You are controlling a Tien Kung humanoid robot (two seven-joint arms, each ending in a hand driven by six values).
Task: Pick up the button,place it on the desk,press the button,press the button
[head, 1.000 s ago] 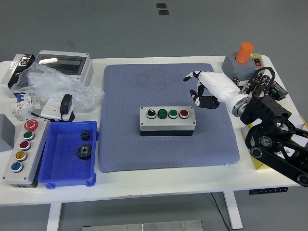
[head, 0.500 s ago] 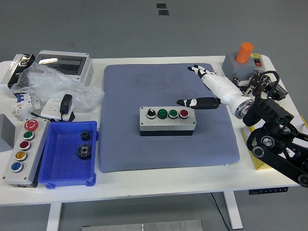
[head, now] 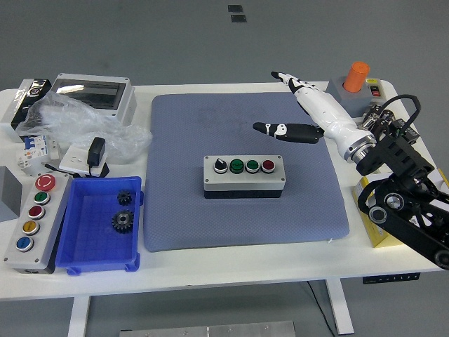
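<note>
Fingers (head: 270,128) spread — right hand (head: 309,116) above button box (head: 244,175)

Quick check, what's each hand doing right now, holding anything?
Right hand: open, fingers spread, holding nothing, above the mat behind the button box.
Left hand: not in view.

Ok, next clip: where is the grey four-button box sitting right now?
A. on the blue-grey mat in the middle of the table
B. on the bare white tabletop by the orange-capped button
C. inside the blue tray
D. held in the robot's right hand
A. The grey four-button box rests flat on the blue-grey mat, while the right hand hovers above and behind it with fingers spread, holding nothing.
</note>
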